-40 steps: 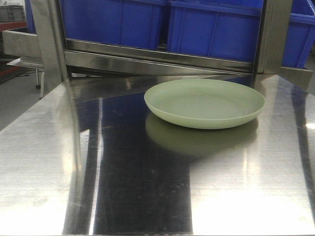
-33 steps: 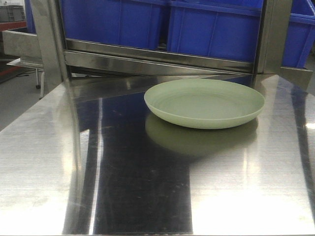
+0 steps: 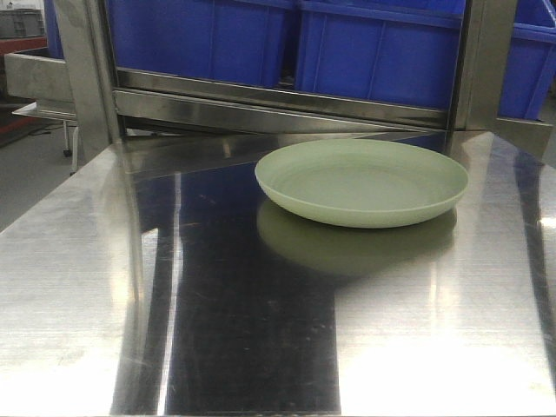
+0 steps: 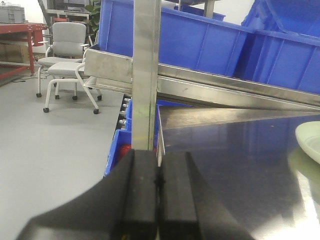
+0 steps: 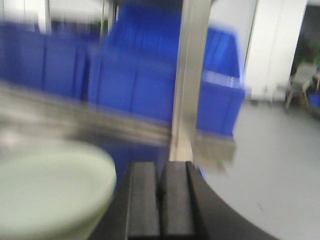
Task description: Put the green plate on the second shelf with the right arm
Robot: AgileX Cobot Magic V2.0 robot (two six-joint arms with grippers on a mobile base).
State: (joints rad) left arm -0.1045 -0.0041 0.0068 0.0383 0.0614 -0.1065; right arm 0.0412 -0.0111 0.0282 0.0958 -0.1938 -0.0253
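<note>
Fingers closed on nothing, the right gripper [image 5: 160,167] seems, through blur, beside the green plate [image 3: 361,182]; open first, then pinch the rim.

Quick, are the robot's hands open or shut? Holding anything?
Left gripper: shut, holding nothing.
Right gripper: shut, holding nothing, though the picture is blurry; the green plate lies beside it.

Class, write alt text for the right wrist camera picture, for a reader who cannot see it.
Blurred view: the black right gripper, shut with nothing in it, fills the bottom centre, with the pale green plate at the frame's lower left. Behind stand a steel upright and blue bins.
</note>
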